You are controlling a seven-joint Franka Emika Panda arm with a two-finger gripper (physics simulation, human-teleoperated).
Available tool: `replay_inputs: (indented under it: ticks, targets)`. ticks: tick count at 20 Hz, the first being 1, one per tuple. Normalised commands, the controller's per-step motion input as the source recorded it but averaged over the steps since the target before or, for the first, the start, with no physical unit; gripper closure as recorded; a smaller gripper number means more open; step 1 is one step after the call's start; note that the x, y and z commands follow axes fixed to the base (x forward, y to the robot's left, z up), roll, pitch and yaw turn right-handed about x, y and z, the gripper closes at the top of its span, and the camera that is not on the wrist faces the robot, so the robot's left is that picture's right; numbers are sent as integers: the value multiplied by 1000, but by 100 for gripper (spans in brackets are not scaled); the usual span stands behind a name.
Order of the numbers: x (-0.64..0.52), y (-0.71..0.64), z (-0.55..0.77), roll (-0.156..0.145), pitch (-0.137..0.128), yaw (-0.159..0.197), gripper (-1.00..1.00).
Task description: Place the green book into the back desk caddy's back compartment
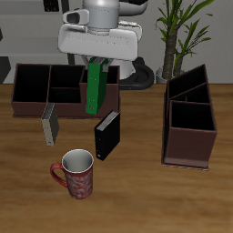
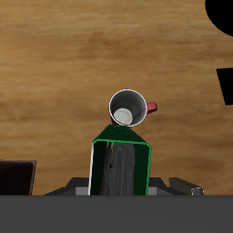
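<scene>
Even soft light, faint shadows, sharp renders

arm: raised, pointing down | pincer (image 1: 95,60): clamped on green book (image 1: 94,86)

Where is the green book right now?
The green book hangs upright in the gripper, in front of the back desk caddy, above the table, with the black book just nearer the front edge.

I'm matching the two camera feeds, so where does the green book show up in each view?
Exterior view: the green book hangs upright from the gripper, in front of the back desk caddy.
Wrist view: the green book is seen end-on, close to the camera.
Shared landmark: the red mug, on the table beyond the book.
</scene>
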Motion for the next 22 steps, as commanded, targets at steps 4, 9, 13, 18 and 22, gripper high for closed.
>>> replay_inputs:
  ticks: [4,9,13,18,22]
  targets:
    - [-340,-229,196,-6,-20,25,100]
    - [-554,-245,146,27,-32,34,100]
    - [-373,-61,-49,24,-16,8,100]
    - [-305,-140,62,-14,-22,18,100]
    - [-407,-103,92,-21,-31,19,100]
